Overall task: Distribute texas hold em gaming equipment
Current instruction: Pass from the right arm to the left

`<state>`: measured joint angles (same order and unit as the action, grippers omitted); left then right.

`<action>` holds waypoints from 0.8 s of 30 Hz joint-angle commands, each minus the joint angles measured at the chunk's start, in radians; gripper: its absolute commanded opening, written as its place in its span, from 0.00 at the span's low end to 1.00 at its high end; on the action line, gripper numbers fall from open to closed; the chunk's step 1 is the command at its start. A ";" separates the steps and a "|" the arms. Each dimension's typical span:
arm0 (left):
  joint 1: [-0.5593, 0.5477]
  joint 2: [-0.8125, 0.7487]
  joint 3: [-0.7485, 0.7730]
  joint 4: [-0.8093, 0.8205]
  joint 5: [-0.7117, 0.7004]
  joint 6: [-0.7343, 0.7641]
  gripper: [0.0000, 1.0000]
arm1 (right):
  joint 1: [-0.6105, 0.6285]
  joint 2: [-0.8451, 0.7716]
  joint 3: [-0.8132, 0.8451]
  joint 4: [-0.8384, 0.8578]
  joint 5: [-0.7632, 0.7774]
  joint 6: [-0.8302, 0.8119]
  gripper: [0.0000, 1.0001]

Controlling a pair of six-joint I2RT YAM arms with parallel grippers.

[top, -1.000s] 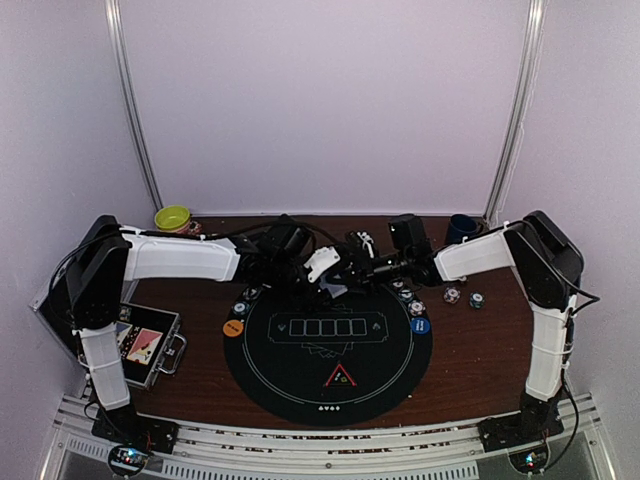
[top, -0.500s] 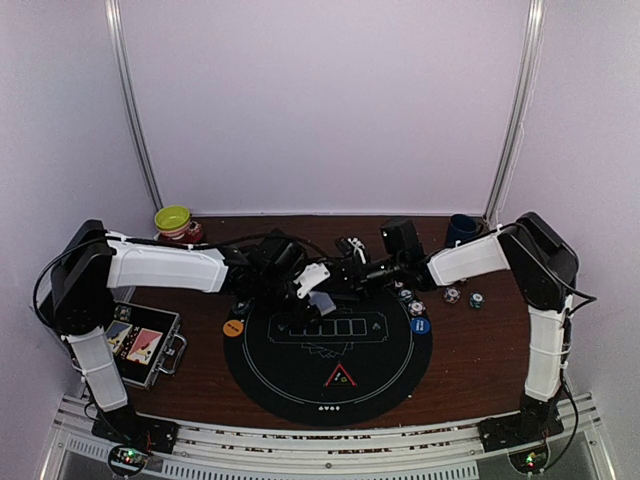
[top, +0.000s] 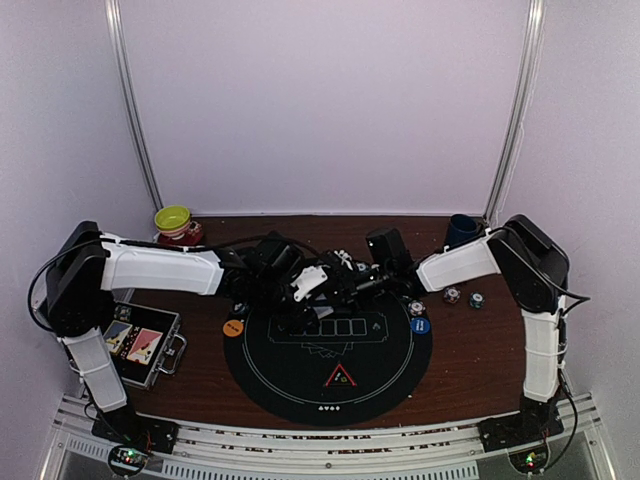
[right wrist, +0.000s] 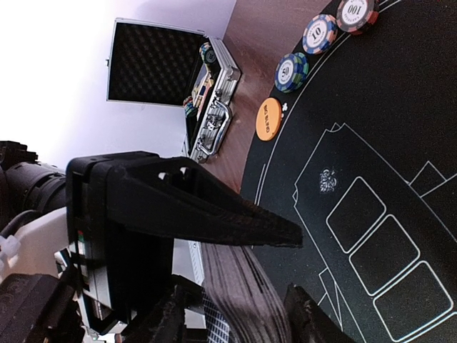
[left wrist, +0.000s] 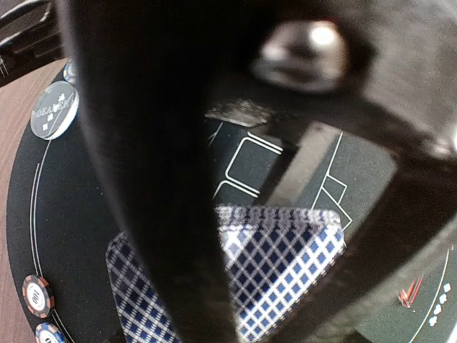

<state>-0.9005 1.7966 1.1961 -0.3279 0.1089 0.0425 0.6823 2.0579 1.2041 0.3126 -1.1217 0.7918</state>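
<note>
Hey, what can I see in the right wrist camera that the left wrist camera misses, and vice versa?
Only the right wrist view shows the open metal case, the orange disc button and the card stack edge-on. Only the left wrist view shows the silver dealer button. Both show the black mat with white card outlines and poker chips at its rim.

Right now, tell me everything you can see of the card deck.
The card deck is a thick stack, seen edge-on as grey stripes between the right tool's spread fingers. In the left wrist view its back shows a blue-and-white diamond lattice, over the black mat. Which tool grips it is unclear.
</note>
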 commanded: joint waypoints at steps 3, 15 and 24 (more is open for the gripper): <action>-0.006 -0.040 -0.014 0.056 0.017 0.009 0.53 | -0.007 0.031 0.064 -0.135 0.043 -0.126 0.46; -0.007 -0.064 -0.027 0.069 0.026 0.013 0.53 | -0.080 -0.001 0.062 -0.190 0.113 -0.175 0.27; -0.007 -0.055 -0.025 0.069 0.019 0.010 0.53 | -0.081 -0.025 0.058 -0.156 0.031 -0.136 0.18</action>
<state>-0.8978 1.7802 1.1664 -0.3141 0.1009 0.0425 0.6163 2.0586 1.2594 0.1532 -1.1046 0.6312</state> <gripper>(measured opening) 0.582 0.213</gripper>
